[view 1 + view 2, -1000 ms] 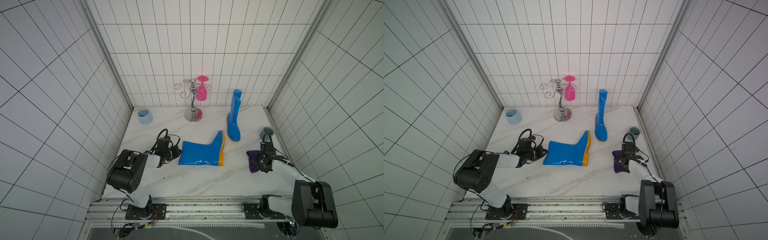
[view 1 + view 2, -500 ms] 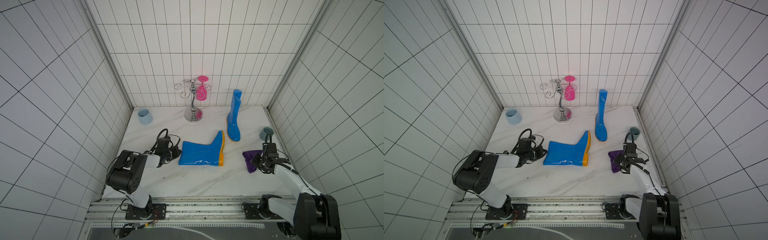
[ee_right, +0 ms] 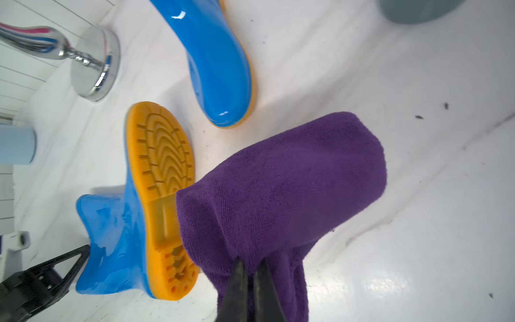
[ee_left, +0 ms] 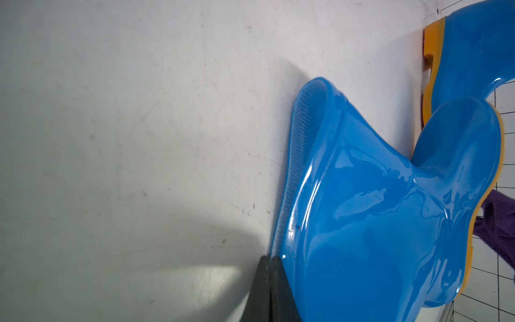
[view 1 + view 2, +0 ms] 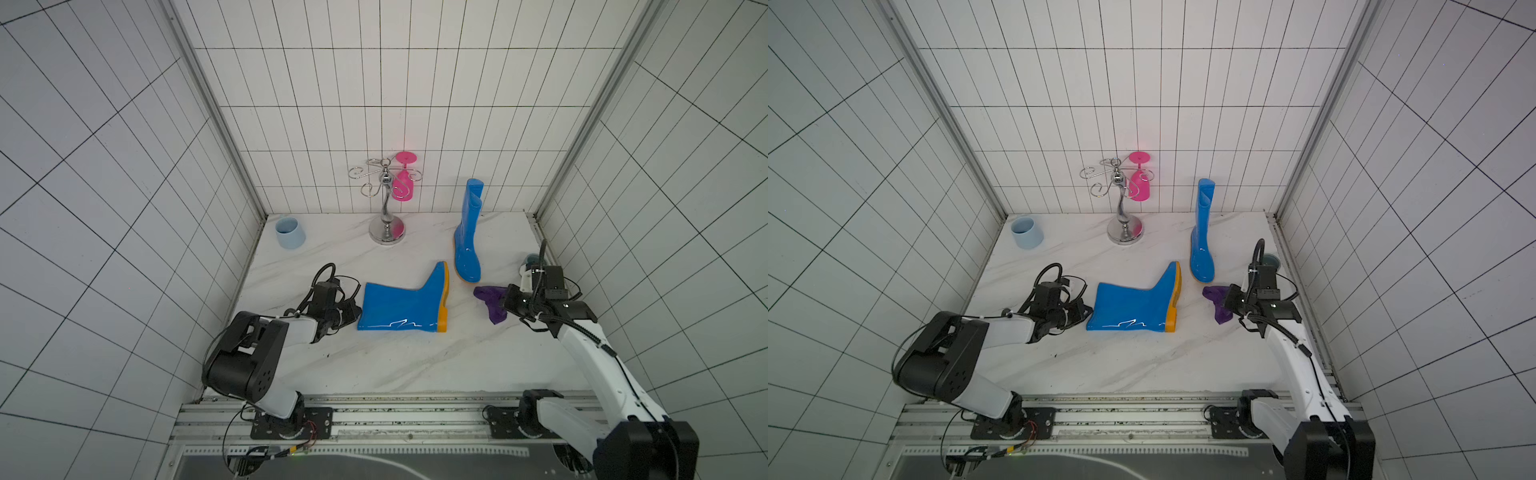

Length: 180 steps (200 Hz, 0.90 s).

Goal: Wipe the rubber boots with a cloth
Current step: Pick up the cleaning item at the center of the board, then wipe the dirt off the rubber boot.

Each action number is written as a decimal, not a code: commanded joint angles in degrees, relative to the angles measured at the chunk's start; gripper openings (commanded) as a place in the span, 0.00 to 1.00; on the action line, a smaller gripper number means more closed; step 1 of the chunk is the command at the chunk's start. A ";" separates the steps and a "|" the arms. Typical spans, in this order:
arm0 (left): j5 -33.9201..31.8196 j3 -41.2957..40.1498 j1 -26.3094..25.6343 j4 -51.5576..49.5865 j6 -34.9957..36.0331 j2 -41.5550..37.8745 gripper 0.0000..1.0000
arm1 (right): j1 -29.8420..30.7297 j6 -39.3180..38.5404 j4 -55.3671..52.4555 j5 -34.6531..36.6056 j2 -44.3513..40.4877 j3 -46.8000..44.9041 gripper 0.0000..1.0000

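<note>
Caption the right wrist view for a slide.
Right gripper pinches the purple cloth near the toppled boot; the other boot stands upright.

Lying boot [image 5: 399, 307] mid worktop [image 5: 374, 365], upright boot [image 5: 467, 245] behind-right of it, cloth [image 5: 490, 301] to its right, rack [image 5: 386, 208] at the back, cup [image 5: 290, 232] in the back-left corner.

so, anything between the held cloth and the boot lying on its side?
Nothing visible: bare tabletop lies between the cloth in the right gripper and the lying boot; the upright boot stands clear.

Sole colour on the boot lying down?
Orange-yellow sole with a curved ridged tread; it shows best in the right wrist view.
</note>
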 commanded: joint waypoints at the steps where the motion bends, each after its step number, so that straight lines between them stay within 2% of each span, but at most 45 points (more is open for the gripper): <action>1: -1.02 -1.33 -0.88 -2.72 0.66 -1.35 0.03 | 4.37 -0.21 -1.31 -0.40 1.79 8.93 0.00; 61: -1.51 -2.15 -1.85 -3.88 0.20 -3.81 0.03 | 18.61 1.34 4.19 3.55 13.21 15.11 0.00; 105: -1.95 -3.42 -1.94 -4.48 0.19 -5.61 0.03 | 26.52 0.22 4.79 6.30 21.94 17.35 0.00; 138: -1.40 -2.61 -1.94 -3.32 0.14 -3.59 0.03 | 31.37 -0.78 3.39 8.31 26.37 18.74 0.00; 180: -1.33 0.93 -1.85 -3.98 0.89 -0.04 0.23 | 34.86 -1.15 1.23 10.66 28.07 21.65 0.00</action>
